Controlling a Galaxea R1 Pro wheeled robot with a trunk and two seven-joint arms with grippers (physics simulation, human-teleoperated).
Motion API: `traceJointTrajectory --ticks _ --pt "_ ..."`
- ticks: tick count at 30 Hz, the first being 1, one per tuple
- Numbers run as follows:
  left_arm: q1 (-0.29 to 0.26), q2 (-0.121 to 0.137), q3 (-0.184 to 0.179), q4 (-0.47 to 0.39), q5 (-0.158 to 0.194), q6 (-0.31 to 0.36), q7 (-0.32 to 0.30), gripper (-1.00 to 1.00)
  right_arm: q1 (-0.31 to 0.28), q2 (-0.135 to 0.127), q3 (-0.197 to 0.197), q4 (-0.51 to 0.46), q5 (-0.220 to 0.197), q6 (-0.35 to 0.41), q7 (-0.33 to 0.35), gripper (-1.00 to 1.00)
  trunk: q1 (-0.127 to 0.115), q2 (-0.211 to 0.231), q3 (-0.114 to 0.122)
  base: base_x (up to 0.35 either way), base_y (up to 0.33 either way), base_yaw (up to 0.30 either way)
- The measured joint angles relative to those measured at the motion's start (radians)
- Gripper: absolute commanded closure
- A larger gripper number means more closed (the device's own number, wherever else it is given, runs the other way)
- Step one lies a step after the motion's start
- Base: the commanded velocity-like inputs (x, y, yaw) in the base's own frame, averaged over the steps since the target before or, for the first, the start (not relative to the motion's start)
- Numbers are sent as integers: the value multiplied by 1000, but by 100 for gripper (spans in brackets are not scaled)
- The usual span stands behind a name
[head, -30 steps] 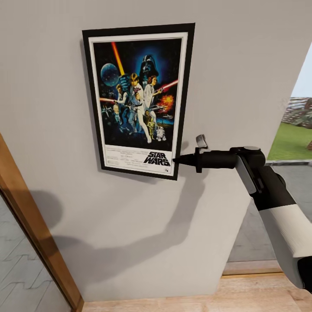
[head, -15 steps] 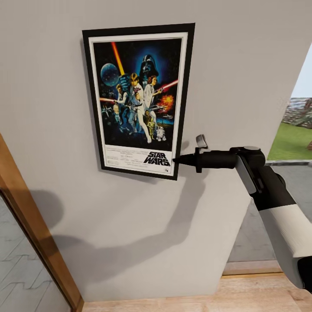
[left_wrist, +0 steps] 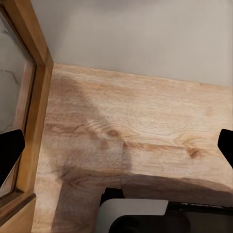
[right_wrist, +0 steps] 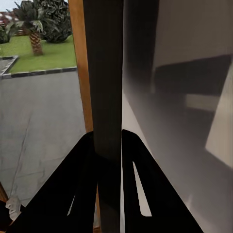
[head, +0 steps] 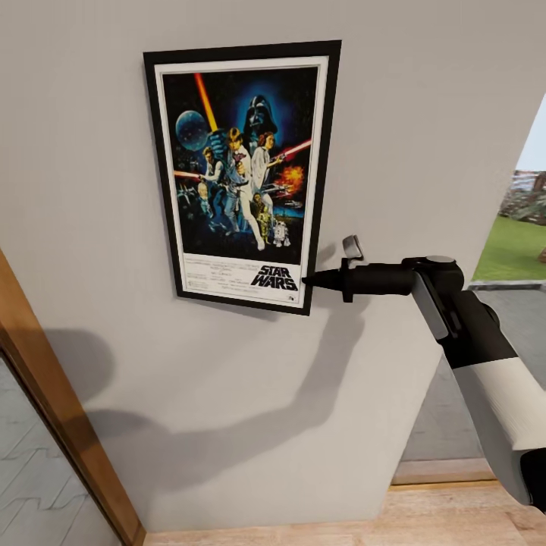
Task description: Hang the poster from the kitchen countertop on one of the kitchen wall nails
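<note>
The poster [head: 243, 176] already sits upright against the wall [head: 425, 114], its lower right frame edge pinched between the closed fingers of the right gripper [head: 309, 280]; seemingly only release remains.

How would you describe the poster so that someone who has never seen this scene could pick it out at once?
Start at the plain pale grey wall between the wooden door frame and the opening to the garden. The poster hangs flat on it, its lower right edge pinched by the right claw. Nothing else there has its black frame, white border, colourful figures and "STAR WARS" logo.
</note>
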Motion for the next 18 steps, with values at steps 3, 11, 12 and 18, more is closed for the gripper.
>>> traceJointTrajectory --ticks 3,11,12,18 --pt "0 0 0 -1 0 0 0 -100 0 2 0 -6 -2 5 -1 100 0 0 0 0 0 0" --pt "0 0 0 -2 0 -1 -1 -100 1 2 0 -14 -1 5 -1 100 0 0 0 0 0 0" --pt "0 0 0 -2 0 -1 -1 -100 1 2 0 -14 -1 5 -1 100 0 0 0 0 0 0" --pt "0 0 0 -2 0 -1 -1 -100 1 2 0 -14 -1 5 -1 100 0 0 0 0 0 0"
